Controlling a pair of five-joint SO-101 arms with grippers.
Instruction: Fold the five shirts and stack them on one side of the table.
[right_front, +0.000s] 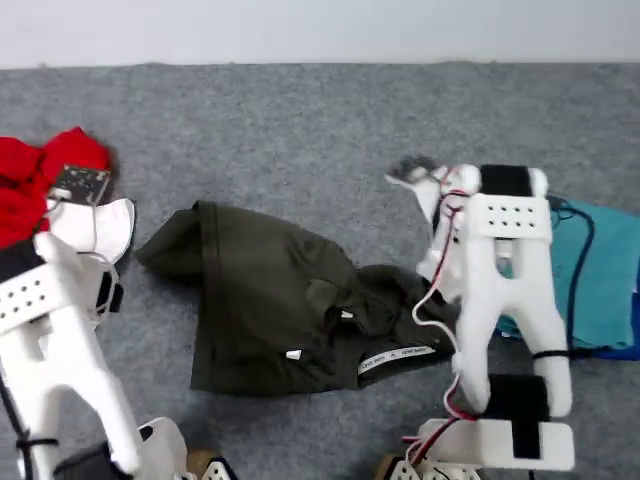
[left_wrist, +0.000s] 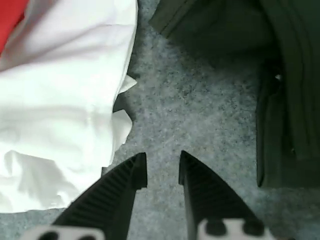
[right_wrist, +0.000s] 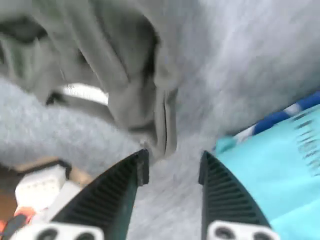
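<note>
A dark olive shirt (right_front: 280, 310) lies crumpled in the middle of the grey carpet. At the left edge, a white shirt (right_front: 100, 225) rests against a red shirt (right_front: 35, 175). A teal shirt (right_front: 600, 270) lies at the right over a blue one (right_front: 625, 350). My left gripper (left_wrist: 162, 167) hovers open over bare carpet between the white shirt (left_wrist: 60, 100) and the olive shirt (left_wrist: 285, 90). My right gripper (right_wrist: 172, 167) is open just above the carpet. The olive shirt's hem (right_wrist: 150, 115) lies by one of its fingers and the teal shirt (right_wrist: 280, 170) by the other.
The left arm (right_front: 55, 340) stands at the front left. The right arm (right_front: 505, 300) stands at the front right, partly covering the teal shirt. Bare grey carpet (right_front: 300, 130) stretches along the back up to a white wall.
</note>
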